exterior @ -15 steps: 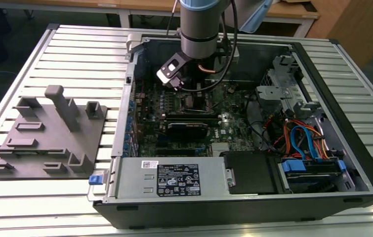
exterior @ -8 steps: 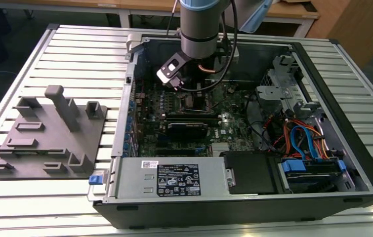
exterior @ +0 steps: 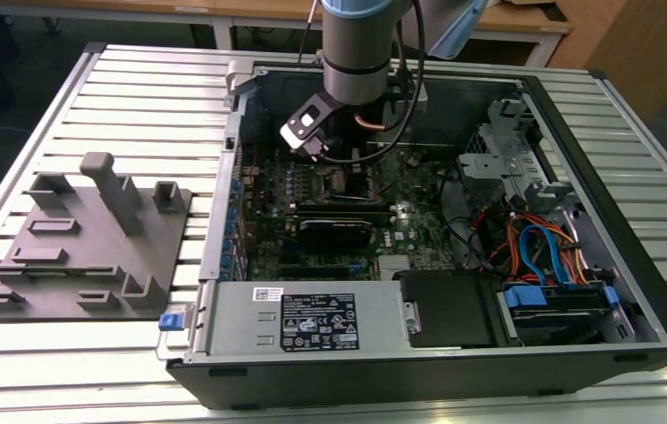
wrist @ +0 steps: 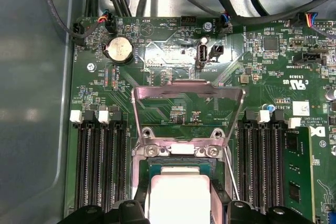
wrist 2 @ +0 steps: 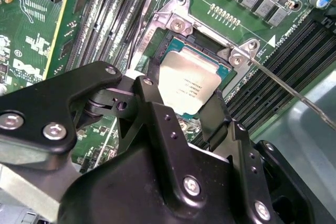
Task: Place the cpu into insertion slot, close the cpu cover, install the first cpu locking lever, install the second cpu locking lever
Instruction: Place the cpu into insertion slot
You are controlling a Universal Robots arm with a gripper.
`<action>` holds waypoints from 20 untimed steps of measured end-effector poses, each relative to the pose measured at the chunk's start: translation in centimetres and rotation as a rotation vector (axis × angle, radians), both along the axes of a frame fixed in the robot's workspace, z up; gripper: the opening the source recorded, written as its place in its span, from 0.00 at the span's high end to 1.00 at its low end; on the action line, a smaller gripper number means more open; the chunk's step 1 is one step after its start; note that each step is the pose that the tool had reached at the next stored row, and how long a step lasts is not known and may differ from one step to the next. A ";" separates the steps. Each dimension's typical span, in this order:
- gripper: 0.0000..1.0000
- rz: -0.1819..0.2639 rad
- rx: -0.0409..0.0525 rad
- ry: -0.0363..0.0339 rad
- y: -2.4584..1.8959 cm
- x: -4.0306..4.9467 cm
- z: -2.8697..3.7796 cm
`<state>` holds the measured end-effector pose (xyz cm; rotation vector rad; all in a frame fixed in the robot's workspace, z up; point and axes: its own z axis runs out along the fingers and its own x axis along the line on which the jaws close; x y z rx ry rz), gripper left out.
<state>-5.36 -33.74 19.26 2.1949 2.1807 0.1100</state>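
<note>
the gripper [wrist 2: 178, 98] is clamped on the cpu [wrist 2: 191, 80] by two opposite edges, keeping it level and square to the insertion slot [wrist 2: 181, 39] near the motherboard's [wrist: 173, 51] middle (fully seated or not, i can't tell). the cpu cover [wrist: 189, 88] stands hinged up so the slot is open from above. a locking lever [wrist 2: 294, 90] is swung aside, so nothing is clamped down yet.

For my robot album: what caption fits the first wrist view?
Gripper at the cpu, with the cover tipped up open.
</note>
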 end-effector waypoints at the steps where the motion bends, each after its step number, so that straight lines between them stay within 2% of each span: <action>1: 0.46 0.000 -0.0009 0.0000 0.00 0.00 0.00; 5: 0.46 -0.001 -0.0042 0.0001 0.00 0.00 -0.01; 20: 0.46 -0.005 -0.0041 0.0001 0.00 0.00 -0.34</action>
